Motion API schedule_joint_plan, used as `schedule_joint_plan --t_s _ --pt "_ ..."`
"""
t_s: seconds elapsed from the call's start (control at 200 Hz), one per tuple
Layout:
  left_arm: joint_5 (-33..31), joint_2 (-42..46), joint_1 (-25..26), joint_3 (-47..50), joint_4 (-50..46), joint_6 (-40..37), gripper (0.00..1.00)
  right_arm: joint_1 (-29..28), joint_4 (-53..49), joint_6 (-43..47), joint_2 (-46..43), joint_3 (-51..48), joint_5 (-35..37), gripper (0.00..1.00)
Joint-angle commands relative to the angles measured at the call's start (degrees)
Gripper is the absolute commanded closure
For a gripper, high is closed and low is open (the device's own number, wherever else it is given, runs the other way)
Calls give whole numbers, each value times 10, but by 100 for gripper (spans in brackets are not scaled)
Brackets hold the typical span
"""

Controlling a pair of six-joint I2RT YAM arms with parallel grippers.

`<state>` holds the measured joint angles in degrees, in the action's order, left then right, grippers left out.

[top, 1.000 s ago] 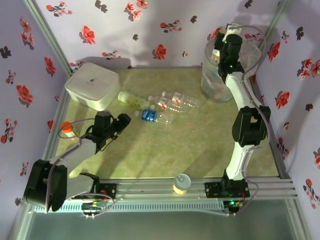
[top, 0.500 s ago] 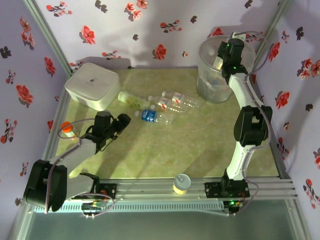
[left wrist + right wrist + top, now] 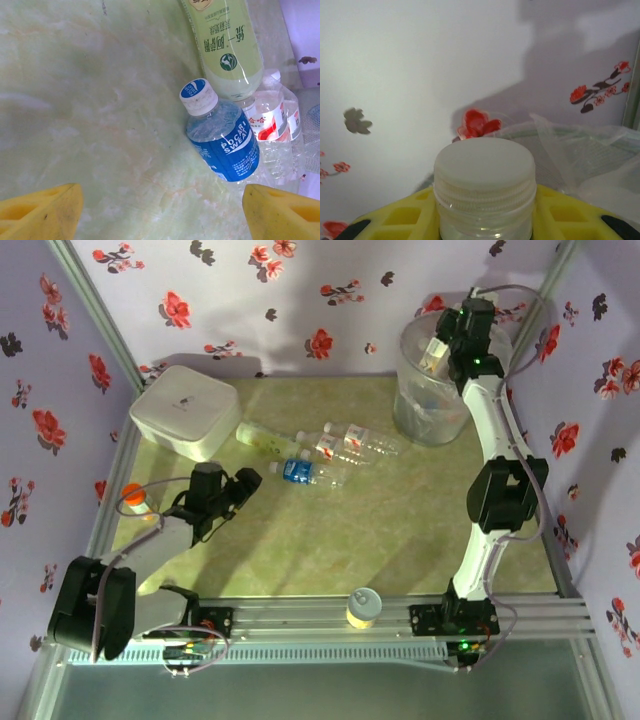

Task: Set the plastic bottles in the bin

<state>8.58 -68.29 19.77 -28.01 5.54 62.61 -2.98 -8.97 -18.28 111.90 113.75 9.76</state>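
My right gripper (image 3: pixel 440 350) hangs over the bin (image 3: pixel 425 415), a big clear bucket at the back right, and is shut on a clear plastic bottle with a white cap (image 3: pixel 484 175); its yellow fingers (image 3: pixel 395 220) flank the bottle's neck. On the table lie a green-label bottle (image 3: pixel 264 438), a blue-label bottle (image 3: pixel 305 472) and two red-label bottles (image 3: pixel 345 445). My left gripper (image 3: pixel 243 487) stands open just left of them. In the left wrist view the blue bottle (image 3: pixel 222 140) lies ahead of the open gripper (image 3: pixel 160 215), to the right, apart from the fingers.
A white rounded box (image 3: pixel 185 410) sits at the back left. An orange-capped bottle (image 3: pixel 134 497) stands by the left rail, and a short yellow can (image 3: pixel 363 607) at the near edge. The bin's bag rim (image 3: pixel 580 145) shows behind the held bottle.
My right gripper has moved the held bottle only slightly above the bin. The left arm and the lying bottles have not moved.
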Motion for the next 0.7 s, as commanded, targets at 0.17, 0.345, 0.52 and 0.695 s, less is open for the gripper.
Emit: schedule_joint_plan --t_s 0.17,0.345,0.52,0.695 --pt "-17 35 1 14 -8 -6 16 -4 -2 -38 67 51 -26 71" --pt "-26 60 -3 15 -37 -14 16 -7 -10 -38 65 16 -40 61" --pt "-29 63 -7 14 -42 -17 16 -7 -55 -1 22 0 -48 23" --pt "-26 46 -6 11 -30 -15 16 0 -118 21 -31 19 -53 9"
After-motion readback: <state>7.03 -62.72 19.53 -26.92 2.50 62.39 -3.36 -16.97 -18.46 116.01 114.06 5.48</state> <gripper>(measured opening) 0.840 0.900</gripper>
